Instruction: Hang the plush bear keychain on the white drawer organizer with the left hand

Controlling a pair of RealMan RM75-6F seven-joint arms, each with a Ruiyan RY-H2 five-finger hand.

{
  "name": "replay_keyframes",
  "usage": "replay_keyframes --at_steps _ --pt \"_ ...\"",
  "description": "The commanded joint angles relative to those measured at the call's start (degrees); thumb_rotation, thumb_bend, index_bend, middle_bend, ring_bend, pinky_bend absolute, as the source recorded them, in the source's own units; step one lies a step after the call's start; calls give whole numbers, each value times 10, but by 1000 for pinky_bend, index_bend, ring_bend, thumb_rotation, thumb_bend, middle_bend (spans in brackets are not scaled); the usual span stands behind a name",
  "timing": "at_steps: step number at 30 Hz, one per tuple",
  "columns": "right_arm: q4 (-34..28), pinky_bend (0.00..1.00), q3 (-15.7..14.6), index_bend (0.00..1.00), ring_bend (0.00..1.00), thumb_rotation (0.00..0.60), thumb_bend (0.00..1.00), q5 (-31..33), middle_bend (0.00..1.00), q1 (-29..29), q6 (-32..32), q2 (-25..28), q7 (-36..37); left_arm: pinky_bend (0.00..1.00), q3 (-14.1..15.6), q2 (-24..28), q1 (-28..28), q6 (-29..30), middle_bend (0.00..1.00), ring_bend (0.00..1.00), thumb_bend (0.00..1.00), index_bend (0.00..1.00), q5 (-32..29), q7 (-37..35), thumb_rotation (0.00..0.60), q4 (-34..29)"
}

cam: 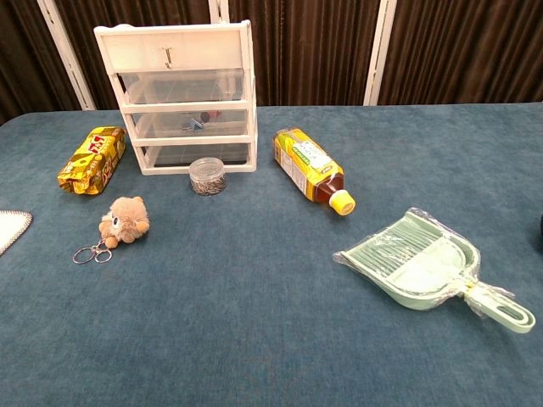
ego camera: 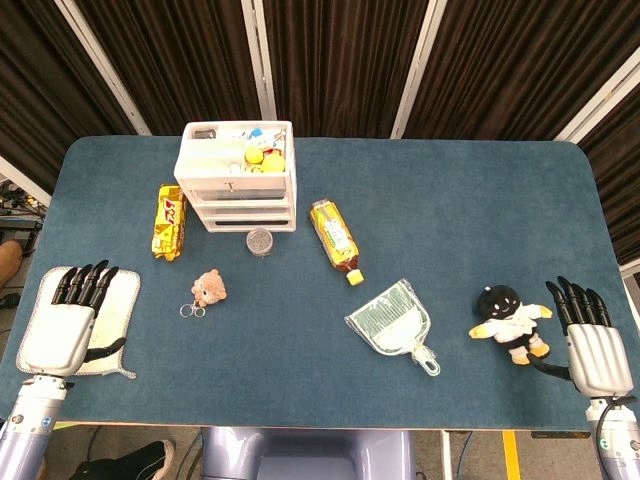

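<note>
We judge the task as not yet begun. The plush bear keychain (ego camera: 208, 288) lies on the blue counter (ego camera: 420, 200) in the left-centre of the head view, its metal rings (ego camera: 192, 310) resting just below and to the left of the bear; in the chest view it sits at the left, apart from everything else. The white drawer organizer (ego camera: 236, 175) stands in the upper left of the head view, and in the chest view we see a small hook (cam: 168, 57) on its top front panel, with nothing hanging from it.

Our left robot hand (ego camera: 68, 318) hovers at the lower left edge of the head view above a white cloth (ego camera: 115, 310), palm down, fingers straight and slightly apart, holding nothing. It is well apart from the bear. Our right robot hand (ego camera: 590, 340) hovers at the lower right, likewise flat and empty, just beside a black and white plush toy (ego camera: 510, 322).

Everything remains to do, as we read it: reaching to the keychain, taking it up, carrying it to the organizer, and slipping a ring over the hook.
</note>
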Motion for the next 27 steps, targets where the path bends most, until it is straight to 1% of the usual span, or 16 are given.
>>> replay_keyframes --at_steps 1,14,15,17,19,20,21,22,24,27 --pt "-1 0 0 0 0 600 53 1 0 -1 0 0 2 0 -2 0 1 -4 0 0 115 0 0 0 600 -1" --pt "-4 0 -2 2 0 600 53 -4 0 1 -1 1 -2 0 -13 1 5 -22 2 0 116 7 -10 16 600 -5" --pt "-5 0 -2 5 0 600 53 -4 0 1 -1 1 -2 18 -15 1 5 -23 38 17 116 21 -14 20 600 -7" --pt "-6 0 -2 12 0 600 53 -4 0 1 0 1 -3 130 -20 2 4 -26 180 132 122 46 -27 39 600 -12" --pt "-6 0 -2 14 0 600 53 -5 0 0 1 1 -4 346 -25 2 3 -29 450 389 129 86 -41 59 600 -18" --pt "-6 0 -2 15 0 600 53 -6 0 0 1 1 -4 400 -27 0 2 -31 523 463 131 103 -46 66 600 -20" --pt "-7 0 -2 15 0 600 53 -6 0 1 1 1 -4 471 -28 -2 1 -34 620 561 132 144 -52 74 600 -20" --pt "-6 0 -2 15 0 600 53 -6 0 1 0 1 -4 531 -29 -4 -1 -40 694 638 135 196 -60 83 600 -18" --pt "-5 0 -4 16 0 600 53 -7 0 1 0 1 -4 617 -30 -9 -6 -52 791 733 144 267 -72 99 600 -13" --pt "-7 0 -4 16 0 600 53 -7 0 1 0 2 0 706 -31 -21 -15 -73 885 822 157 294 -96 130 600 -1"
